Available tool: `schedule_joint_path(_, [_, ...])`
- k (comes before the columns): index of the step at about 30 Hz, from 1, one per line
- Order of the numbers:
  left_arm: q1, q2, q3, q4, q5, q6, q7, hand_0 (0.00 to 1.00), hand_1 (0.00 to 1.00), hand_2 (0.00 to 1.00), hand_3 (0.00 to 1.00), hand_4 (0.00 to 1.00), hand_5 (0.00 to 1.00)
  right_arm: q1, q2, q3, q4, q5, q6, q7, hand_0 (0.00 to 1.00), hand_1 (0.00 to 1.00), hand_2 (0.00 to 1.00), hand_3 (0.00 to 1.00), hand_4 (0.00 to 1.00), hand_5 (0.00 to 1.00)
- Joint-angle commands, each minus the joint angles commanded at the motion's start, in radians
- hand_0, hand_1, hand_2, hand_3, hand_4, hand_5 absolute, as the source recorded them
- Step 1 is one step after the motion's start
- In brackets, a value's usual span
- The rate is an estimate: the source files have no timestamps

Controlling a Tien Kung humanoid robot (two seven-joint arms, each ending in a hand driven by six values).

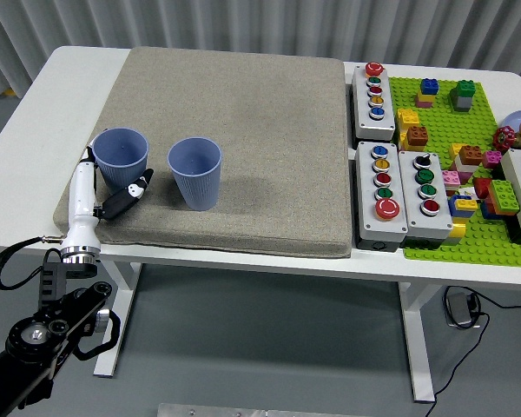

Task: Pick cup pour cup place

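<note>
Two blue cups are seen upright on a grey mat [243, 113] that covers most of a white table [35, 122]. At far left, the left hand [104, 195] is reached in from the lower corner, white and black fingers set around the near side of the left cup [121, 156]; whether the cup is firmly clasped or only touched cannot be told from this view, though contact appears to be made on both flanks. That cup is found near the mat's left edge, its base on the fabric, not lifted. Just to its right, apart from it, the second cup [195, 172] is placed, ribbed and tapered like the first. Nothing can be made out inside either cup. The placing step is judged to be in hand: a grasp is being loosened. Next, a further opening of the fingers would be called for, then a drawing back from the cup. The thin, light walls are likely to flex if squeezed hard. Further right, button boxes [380, 178] and a green plate [464, 174] of bricks are left untouched. The right hand is not shown.
</note>
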Motion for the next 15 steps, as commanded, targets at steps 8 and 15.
schedule_joint_path(8, [0.008,0.000,-0.008,-0.006,0.015,-0.007,0.009,0.793,0.829,0.998,0.998,0.950,0.416,0.000,0.000,0.003,0.000,-0.002,0.001,0.000,0.685,0.636,0.580,0.582,0.002,0.150])
schedule_joint_path(15, [0.008,0.001,-0.017,-0.010,0.039,-0.022,0.029,0.828,0.863,0.998,0.998,0.972,0.442,0.000,-0.001,0.003,-0.001,0.001,0.000,0.002,0.685,0.636,0.580,0.582,0.002,0.150])
